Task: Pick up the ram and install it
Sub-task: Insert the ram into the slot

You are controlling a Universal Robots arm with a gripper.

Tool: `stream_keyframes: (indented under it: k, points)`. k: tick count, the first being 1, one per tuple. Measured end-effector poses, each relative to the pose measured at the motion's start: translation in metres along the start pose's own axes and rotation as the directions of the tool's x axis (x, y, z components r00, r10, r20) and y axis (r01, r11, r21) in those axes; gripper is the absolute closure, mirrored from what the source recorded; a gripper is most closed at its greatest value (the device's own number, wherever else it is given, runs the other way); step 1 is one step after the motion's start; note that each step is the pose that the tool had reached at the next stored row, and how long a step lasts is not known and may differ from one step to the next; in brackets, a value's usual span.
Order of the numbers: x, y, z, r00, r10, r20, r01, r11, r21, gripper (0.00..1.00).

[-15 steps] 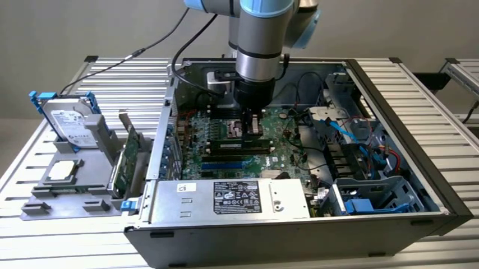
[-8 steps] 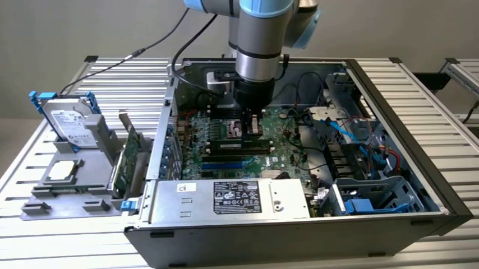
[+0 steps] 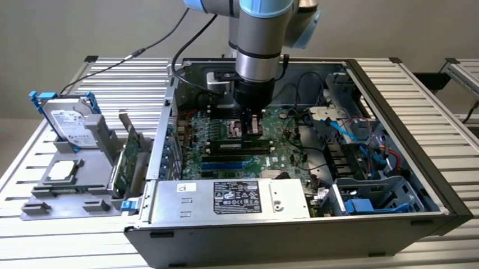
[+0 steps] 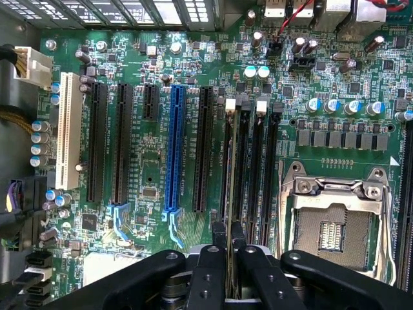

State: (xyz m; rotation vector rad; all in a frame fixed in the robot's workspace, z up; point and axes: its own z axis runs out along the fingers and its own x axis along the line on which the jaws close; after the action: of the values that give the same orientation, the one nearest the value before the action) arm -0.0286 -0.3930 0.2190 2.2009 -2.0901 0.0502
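Ram (image 4: 229, 205) was pinched edge-on between the narrow-set jaws of the gripper (image 4: 228, 230), which had closed on its two flat faces. The stick hung straight beneath the gripper, lined up along the outermost of the black memory slots (image 4: 258, 168); whether its lower edge was touching that slot could not be told. In the exterior view the gripper (image 3: 253, 130) stood low inside the computer case (image 3: 441, 202), just above the motherboard (image 3: 224, 159). The empty processor socket (image 4: 332, 219) lay just beside the slots, the blue slot (image 4: 174, 148) on the gripper's other side.

As a judgement, the stick looked light and stiff but thin and easily harmed: a grip on the flat faces near mid-length suited it, off the contact edge. Tilt or sideways push would likely strain the board more than a straight press along its height.
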Motion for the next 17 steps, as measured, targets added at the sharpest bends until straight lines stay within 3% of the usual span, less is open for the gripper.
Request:
stream_keyframes:
  k: [17]
  points:
    - [0.0004,0.0002,-0.0045,1.0000,0.000,-0.0002,0.000,1.0000,0.0000,0.86]
